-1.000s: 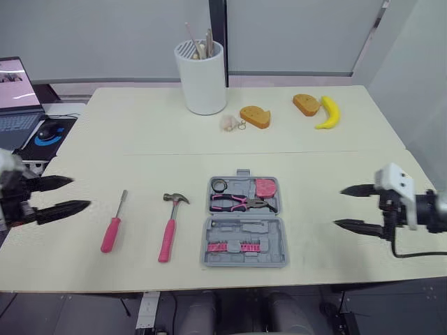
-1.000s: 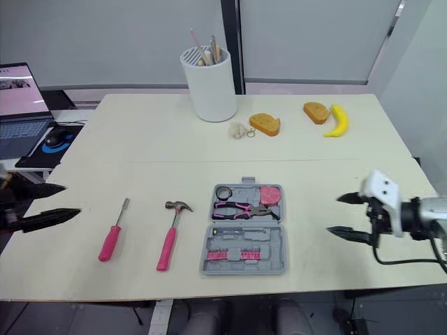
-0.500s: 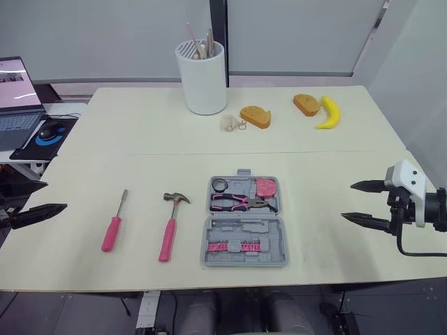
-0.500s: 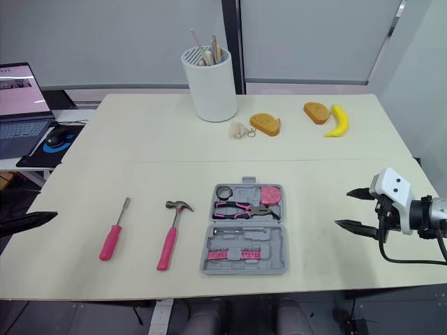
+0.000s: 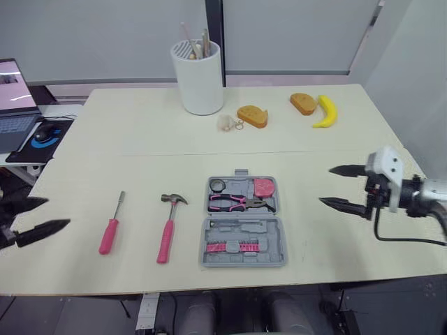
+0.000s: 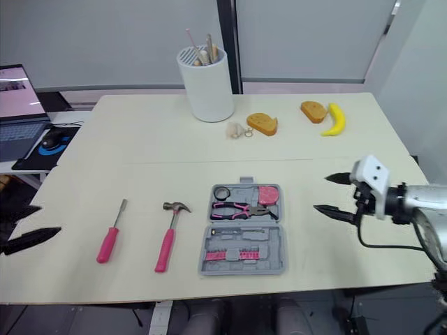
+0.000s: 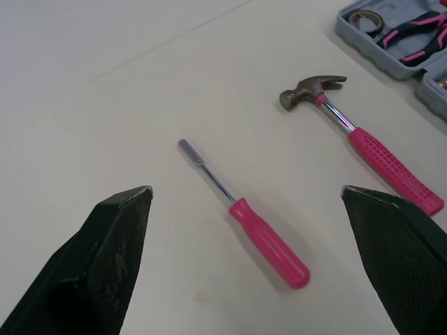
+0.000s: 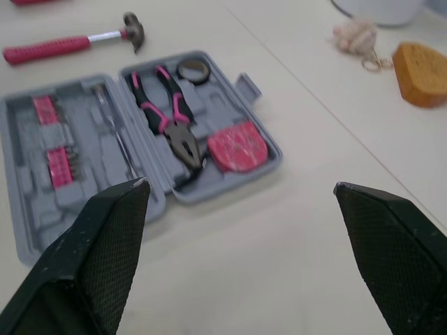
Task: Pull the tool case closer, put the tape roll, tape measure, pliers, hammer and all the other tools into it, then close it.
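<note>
The grey tool case (image 5: 244, 228) lies open at the table's front middle. In its far half sit the tape roll (image 5: 218, 185), pink-handled pliers (image 5: 241, 203) and pink tape measure (image 5: 263, 187); its near half holds a row of pink bits (image 5: 234, 246). The pink-handled hammer (image 5: 167, 227) lies left of the case, and a pink screwdriver (image 5: 110, 227) lies further left. At the left table edge my left gripper (image 5: 58, 213) is open and empty, a short way from the screwdriver. My right gripper (image 5: 325, 185) is open and empty, right of the case.
A white holder with utensils (image 5: 199, 77) stands at the back centre. Near it are a small keychain (image 5: 227, 123), two bread pieces (image 5: 253, 116) (image 5: 304, 103) and a banana (image 5: 325, 112). A laptop (image 5: 14, 91) and mouse (image 5: 47, 130) sit on a side table left.
My right gripper has moved left toward the case. My left gripper drew back leftward to the table edge and now sits a little nearer the front. The view shifted slightly.
</note>
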